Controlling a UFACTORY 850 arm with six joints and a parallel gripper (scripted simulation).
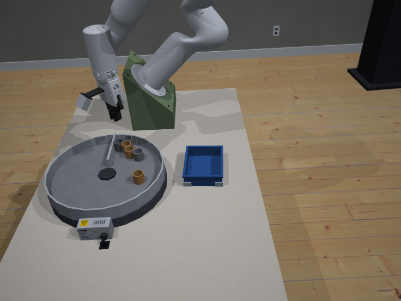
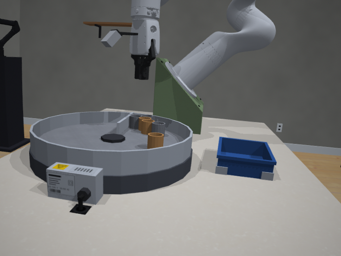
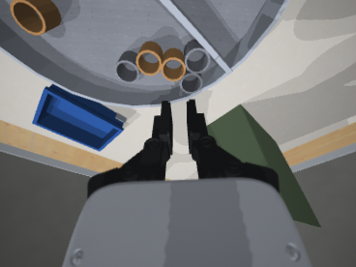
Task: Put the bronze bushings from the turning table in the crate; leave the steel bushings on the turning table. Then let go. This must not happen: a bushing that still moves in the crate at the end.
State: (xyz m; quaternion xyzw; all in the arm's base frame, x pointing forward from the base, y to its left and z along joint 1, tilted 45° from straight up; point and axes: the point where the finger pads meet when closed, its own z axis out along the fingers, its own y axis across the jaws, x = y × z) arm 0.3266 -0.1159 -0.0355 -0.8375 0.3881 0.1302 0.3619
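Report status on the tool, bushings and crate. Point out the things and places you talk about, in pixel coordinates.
Tool (image 1: 115, 119) (image 2: 142, 78) (image 3: 179, 111) partly open, nothing held. Three bronze bushings on turntable, two clustered among steel ones. Crate (image 1: 203, 162) (image 2: 245, 150) (image 3: 77, 116) empty.

The grey wall (image 1: 226, 19) (image 2: 234, 91) stands at twelve o'clock, behind the pale desk (image 1: 181, 246) (image 2: 192, 220); the floor (image 1: 307, 155) is of yellowish wooden planks.

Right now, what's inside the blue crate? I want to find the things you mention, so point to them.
No bushing shows in the blue crate (image 1: 202, 146) (image 2: 246, 159) (image 3: 77, 118); its visible floor is bare. From above, the near wall hides the strip of floor right behind it.
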